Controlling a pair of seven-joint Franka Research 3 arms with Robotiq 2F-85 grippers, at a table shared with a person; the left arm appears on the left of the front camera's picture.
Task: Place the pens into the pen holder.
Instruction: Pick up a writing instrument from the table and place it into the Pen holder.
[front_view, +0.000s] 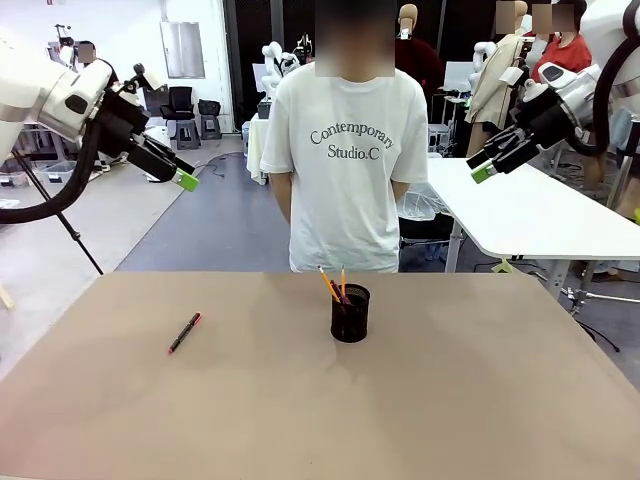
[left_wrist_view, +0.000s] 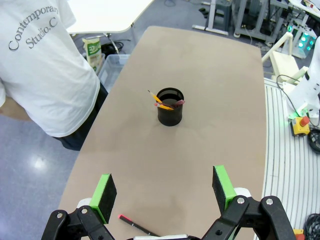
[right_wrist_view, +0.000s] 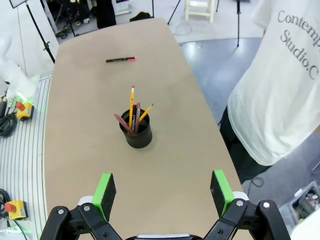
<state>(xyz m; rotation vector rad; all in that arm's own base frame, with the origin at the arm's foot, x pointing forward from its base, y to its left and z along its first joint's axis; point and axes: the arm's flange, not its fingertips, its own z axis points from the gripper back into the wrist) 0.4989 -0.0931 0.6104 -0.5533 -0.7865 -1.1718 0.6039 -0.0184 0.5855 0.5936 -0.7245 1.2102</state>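
Hovering above the table (front_view: 480, 400), the left gripper (front_view: 185, 180) and the right gripper (front_view: 483, 172) are both gaping wide, holding nothing. The pen holder (front_view: 350, 315) is standing mid-table before a person (front_view: 345, 170), pencils (front_view: 335, 285) poking out. The black pen (front_view: 184, 333) is lying flat, well apart toward the robot's left.

Six pens (right_wrist_view: 120, 59), one pen holder (right_wrist_view: 138, 138).

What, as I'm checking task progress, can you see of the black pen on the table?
The black pen is a thin short stick with a red end. It lies flat on the tan table, to the robot's left of the pen holder, apart from it, red end toward the person. Only the table touches it.
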